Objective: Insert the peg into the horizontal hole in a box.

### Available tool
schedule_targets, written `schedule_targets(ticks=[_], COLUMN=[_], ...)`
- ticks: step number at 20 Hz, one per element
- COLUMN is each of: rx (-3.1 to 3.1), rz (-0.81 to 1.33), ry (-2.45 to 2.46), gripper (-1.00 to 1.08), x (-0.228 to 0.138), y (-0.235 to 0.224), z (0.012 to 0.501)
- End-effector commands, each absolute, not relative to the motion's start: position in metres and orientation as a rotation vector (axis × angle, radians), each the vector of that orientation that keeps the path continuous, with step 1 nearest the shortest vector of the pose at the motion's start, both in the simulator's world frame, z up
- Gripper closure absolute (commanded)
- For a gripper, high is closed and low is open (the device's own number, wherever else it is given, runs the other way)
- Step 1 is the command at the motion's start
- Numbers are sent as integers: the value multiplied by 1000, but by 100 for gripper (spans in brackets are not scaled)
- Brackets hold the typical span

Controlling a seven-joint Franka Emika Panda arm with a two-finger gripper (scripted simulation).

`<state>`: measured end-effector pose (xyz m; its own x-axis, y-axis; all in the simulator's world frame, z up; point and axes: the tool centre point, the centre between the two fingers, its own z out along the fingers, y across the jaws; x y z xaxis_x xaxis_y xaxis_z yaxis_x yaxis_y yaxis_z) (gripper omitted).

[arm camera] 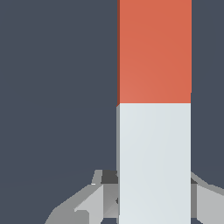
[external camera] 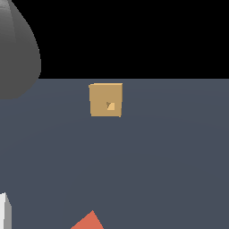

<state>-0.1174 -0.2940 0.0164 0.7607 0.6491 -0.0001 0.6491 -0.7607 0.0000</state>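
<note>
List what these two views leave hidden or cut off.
- Peg: exterior view shows only an orange corner, cut by the bottom edge.
- End effector: wrist view, the peg covers the gap; contact unclear.
- Hole in the box: too small to judge depth.
- Box: absent from wrist view.

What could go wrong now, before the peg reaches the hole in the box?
The hole is tiny and off-centre in the box, so a small aiming error may hit the face. The gripper flanks the peg at its pale end, so the long orange part may tilt.
</note>
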Motion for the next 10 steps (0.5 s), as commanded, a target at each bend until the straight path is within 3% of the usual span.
schedule_targets(ticks=[1,10], rx=[2946,2886], rz=[0,0], ry=[1091,1240], gripper=[108,108], x=[-116,-87], y=[-292,-242], z=[17,22])
